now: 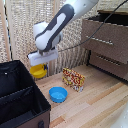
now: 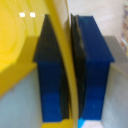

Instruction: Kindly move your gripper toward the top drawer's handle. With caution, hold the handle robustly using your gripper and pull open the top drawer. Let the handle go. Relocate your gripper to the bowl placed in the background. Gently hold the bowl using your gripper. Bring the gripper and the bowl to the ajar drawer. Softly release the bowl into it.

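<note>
The yellow bowl [image 1: 38,72] is held up at the back on the exterior view's left, by the reed wall. My white gripper [image 1: 41,66] is right over it. In the wrist view my gripper [image 2: 61,21] has its two dark-blue fingers [image 2: 92,65] closed on the bowl's yellow rim [image 2: 68,75], one finger inside and one outside. The bowl is lifted off the floor. The top drawer [image 1: 103,31] of the dresser stands pulled out at the exterior view's right, its dark inside showing above the front. Its silvery handle [image 1: 102,41] is free.
A blue bowl [image 1: 58,94] lies on the wooden floor in front of the yellow one. A colourful patterned box [image 1: 73,79] stands in the middle. A big black bin [image 1: 20,97] fills the near left. A lower brown drawer [image 1: 111,63] is shut.
</note>
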